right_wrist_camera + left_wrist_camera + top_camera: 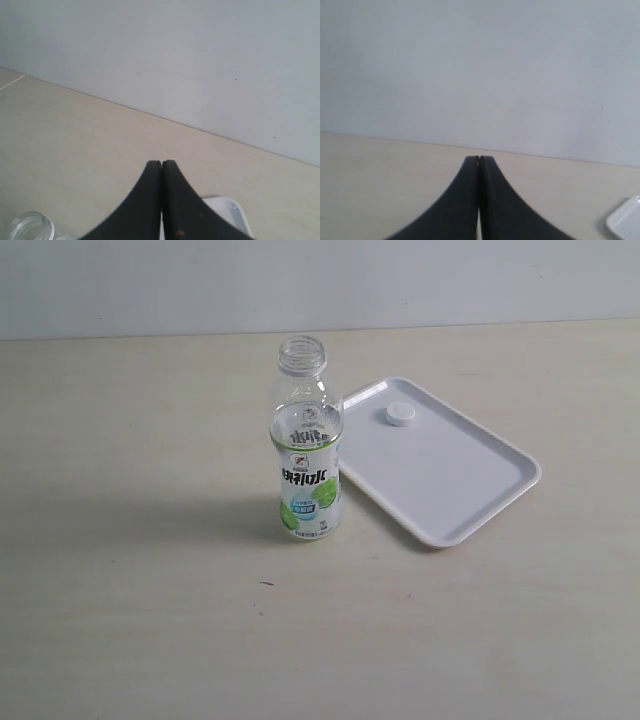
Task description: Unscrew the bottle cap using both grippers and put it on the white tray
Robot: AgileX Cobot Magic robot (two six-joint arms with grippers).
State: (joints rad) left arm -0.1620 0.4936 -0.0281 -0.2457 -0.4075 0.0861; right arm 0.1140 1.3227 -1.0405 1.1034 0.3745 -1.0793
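We mark bottle cap (400, 415) on white tray (455, 480), 2 o'clock of bottle (307, 470); left gripper (479, 158), right gripper (161, 162) pinched closed, empty; we judge right nearer.

The worktop (130, 640) is pale beige. Behind its far edge stands a plain light grey wall (320, 280). A small dark speck (266, 583) lies nearer the near edge.
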